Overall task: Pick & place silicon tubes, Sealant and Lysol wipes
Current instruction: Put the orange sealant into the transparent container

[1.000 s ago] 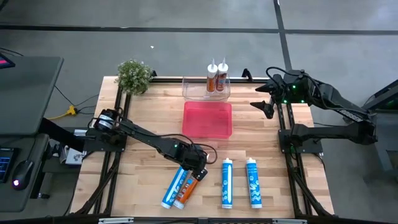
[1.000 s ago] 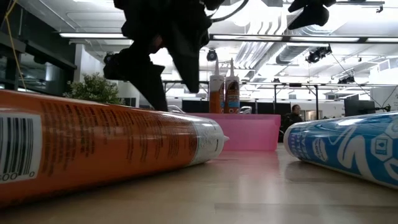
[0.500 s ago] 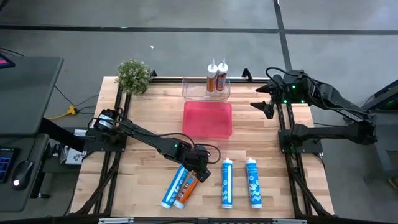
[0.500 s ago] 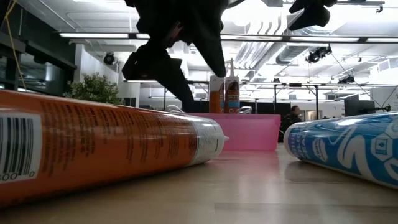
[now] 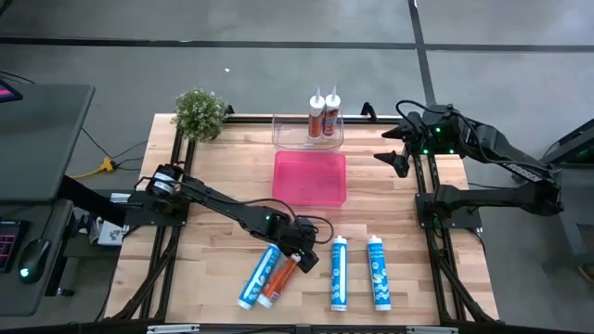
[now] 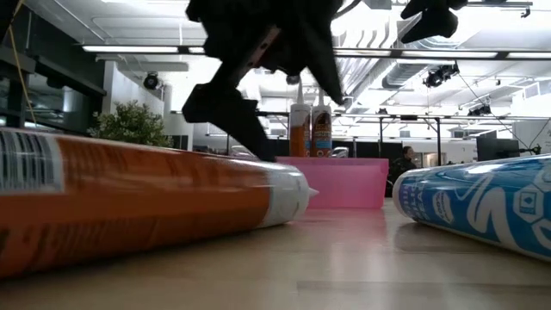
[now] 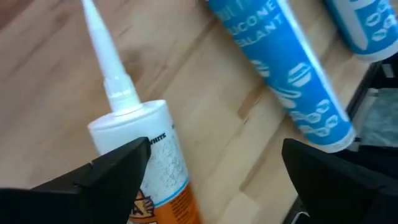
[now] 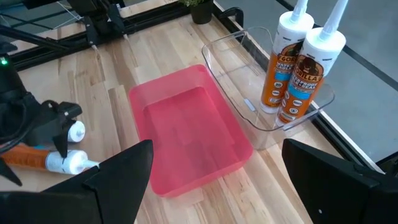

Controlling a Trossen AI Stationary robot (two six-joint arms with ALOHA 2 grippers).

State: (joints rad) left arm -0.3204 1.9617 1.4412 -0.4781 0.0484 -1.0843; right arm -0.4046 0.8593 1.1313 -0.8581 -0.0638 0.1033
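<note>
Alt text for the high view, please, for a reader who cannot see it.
The left hand, open, hovers over the nozzle end of an orange tube lying beside a blue tube. A pink tray sits mid-table; the right hand waits open near the far right edge.

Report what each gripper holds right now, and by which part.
Nothing is held. The left gripper stands open over the nozzle end of the orange sealant tube, fingers astride but not clamped. The right gripper hangs open and empty.

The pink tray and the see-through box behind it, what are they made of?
The pink rectangular tray looks like glossy, slightly translucent plastic: light shines off its smooth walls. The clear box seems hard transparent plastic, possibly acrylic; the wooden table shows through it.
</note>
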